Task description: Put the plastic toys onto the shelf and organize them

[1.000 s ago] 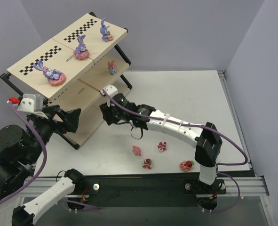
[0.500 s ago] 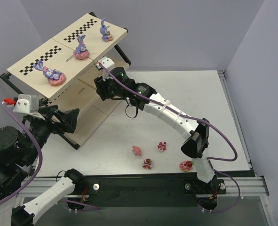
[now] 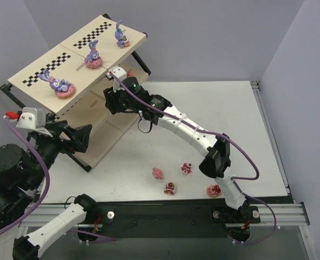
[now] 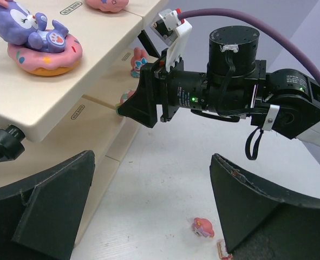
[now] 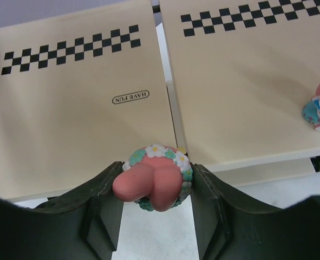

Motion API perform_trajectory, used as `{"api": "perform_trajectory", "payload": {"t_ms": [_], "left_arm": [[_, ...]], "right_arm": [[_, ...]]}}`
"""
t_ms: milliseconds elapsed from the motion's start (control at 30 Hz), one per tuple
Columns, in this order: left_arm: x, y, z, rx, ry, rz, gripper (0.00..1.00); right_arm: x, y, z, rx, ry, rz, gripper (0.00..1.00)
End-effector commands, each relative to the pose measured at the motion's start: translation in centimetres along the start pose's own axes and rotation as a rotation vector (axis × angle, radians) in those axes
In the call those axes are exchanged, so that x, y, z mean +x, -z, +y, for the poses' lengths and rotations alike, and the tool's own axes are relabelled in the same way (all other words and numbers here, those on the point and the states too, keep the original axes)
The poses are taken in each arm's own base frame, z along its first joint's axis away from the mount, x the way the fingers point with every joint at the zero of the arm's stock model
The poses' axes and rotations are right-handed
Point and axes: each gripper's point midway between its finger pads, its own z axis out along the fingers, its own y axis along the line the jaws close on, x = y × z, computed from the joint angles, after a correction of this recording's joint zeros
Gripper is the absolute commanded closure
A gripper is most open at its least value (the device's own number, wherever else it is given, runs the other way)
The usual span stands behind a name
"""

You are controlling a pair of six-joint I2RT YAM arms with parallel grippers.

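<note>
Your right gripper [image 5: 154, 181] is clamped on a pink flower-ringed toy [image 5: 144, 185] at the near edge of a checkered shelf [image 5: 84, 135] board. Your left gripper [image 4: 154, 211] is spread wide near the shelf's left end. Four other toys [image 3: 157, 173] lie on the table [image 3: 219, 114], nearer you.

**Count of toys, shelf and arms**

You can count nine plastic toys in all. Three are purple bunnies on pink donut bases [image 3: 60, 85], [image 3: 93, 57], [image 3: 121, 36]. Six are pink or red rounded figures: four loose figures [image 3: 157, 173], [image 3: 187, 168], [image 3: 170, 188], [image 3: 214, 190], one pink-and-blue figure [image 4: 138, 62] and one pink flower-ringed figure [image 5: 149, 184]. You also have one shelf [image 3: 79, 80], whose top bears two checker strips [image 3: 47, 69], [image 3: 103, 28], one table [image 3: 219, 108] and two arms [image 3: 19, 168], [image 3: 187, 130].
</note>
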Motion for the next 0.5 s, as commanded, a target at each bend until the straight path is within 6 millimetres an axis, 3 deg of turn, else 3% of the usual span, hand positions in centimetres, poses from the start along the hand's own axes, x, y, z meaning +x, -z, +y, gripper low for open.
{"api": "perform_trajectory", "payload": {"t_ms": [0, 200, 467], "left_arm": [[-1.3, 0.2, -0.5, 0.022, 0.000, -0.034, 0.03], [-1.1, 0.3, -0.4, 0.021, 0.003, -0.030, 0.03], [-1.1, 0.6, -0.1, 0.013, 0.008, -0.033, 0.03]], "right_arm": [[-3.6, 0.1, 0.1, -0.008, -0.023, -0.116, 1.00], [-3.0, -1.4, -1.2, 0.030, 0.037, -0.123, 1.00], [-3.7, -1.7, -3.4, 0.059, 0.038, -0.149, 1.00]]}}
